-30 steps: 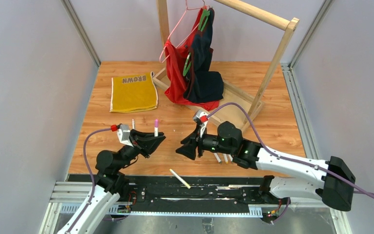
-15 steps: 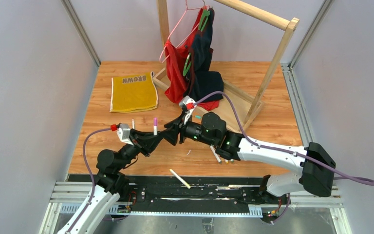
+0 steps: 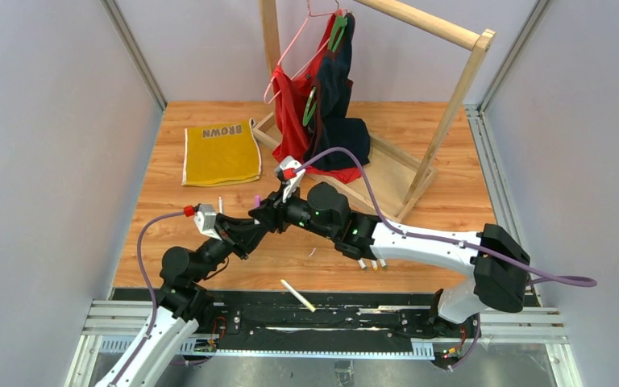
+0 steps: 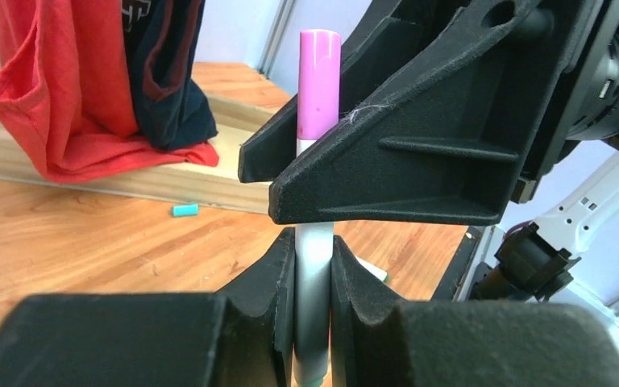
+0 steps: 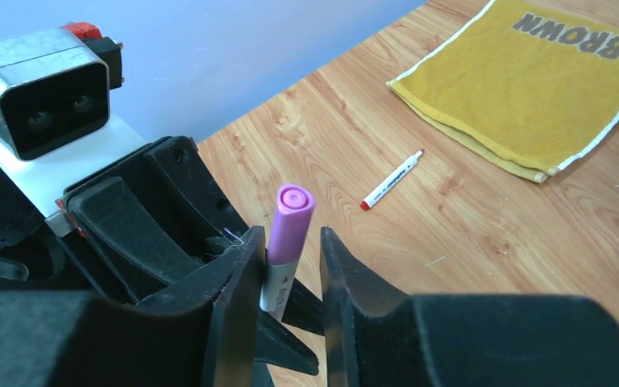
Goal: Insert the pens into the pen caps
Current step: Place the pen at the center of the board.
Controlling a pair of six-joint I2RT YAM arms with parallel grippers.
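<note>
My left gripper (image 4: 314,262) is shut on a white-barrelled pen (image 4: 314,306) and holds it upright, with a purple cap (image 4: 318,89) on its top end. My right gripper (image 5: 290,266) is open and straddles the same pen just below the purple cap (image 5: 290,224); its left finger touches the barrel and the right finger stands off. In the top view the two grippers meet at the table's left middle (image 3: 256,216). A red-tipped pen (image 5: 392,181) lies on the wood beyond. A teal cap (image 4: 184,210) lies by the rack base.
A yellow towel (image 3: 221,151) lies at the back left. A wooden rack (image 3: 451,89) with red and navy garments (image 3: 322,121) stands at the back. One pen (image 3: 298,295) lies at the near edge, and others (image 3: 368,263) lie under my right arm.
My right arm has swung left across the table and brought its open jaws around the pen held by my left gripper. The left arm has stayed still.
</note>
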